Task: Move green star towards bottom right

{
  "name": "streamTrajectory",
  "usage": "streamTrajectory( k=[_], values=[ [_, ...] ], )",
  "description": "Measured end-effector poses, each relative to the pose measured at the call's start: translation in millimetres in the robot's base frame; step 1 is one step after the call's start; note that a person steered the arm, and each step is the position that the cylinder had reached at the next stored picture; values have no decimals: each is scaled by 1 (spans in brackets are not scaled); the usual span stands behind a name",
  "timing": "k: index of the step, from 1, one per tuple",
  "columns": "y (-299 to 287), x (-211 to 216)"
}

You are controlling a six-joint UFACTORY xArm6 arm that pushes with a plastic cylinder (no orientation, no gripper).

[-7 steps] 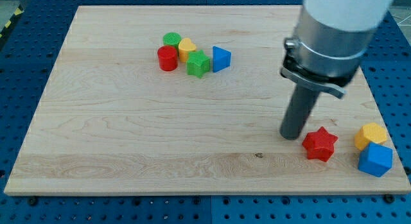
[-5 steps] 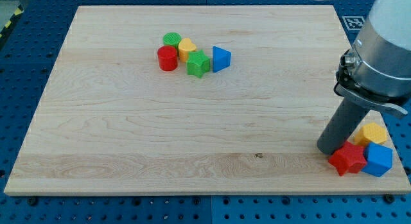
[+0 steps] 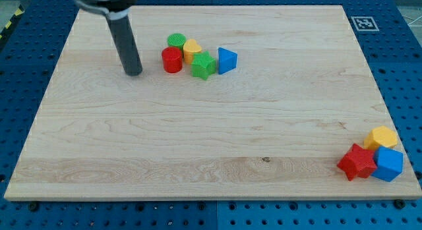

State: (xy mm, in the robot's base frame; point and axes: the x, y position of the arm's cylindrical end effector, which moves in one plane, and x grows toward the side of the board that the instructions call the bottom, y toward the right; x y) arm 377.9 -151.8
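Crossing from the bottom-right corner, my tip (image 3: 134,72) (bare rod, gripping nothing) now stands left of the red cylinder (image 3: 172,60), apart from the green star (image 3: 204,65).

A straight dark rod is seen in the upper left of the frame, charcoal to near-black, cylindrical, of even width along its visible length. A faint lighter sheen is noted down one side. My tip (image 3: 134,73) is blunt and flat-ended. At the top edge a wider dark collar is partly cut off by the frame; its form cannot be made out with confidence. No cables, screws or markings are visible.
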Motion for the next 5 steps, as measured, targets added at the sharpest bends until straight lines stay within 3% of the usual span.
streamTrajectory(
  k=[2, 4, 5],
  values=[
    [89, -1],
    [83, -31],
    [140, -11]
  ],
)
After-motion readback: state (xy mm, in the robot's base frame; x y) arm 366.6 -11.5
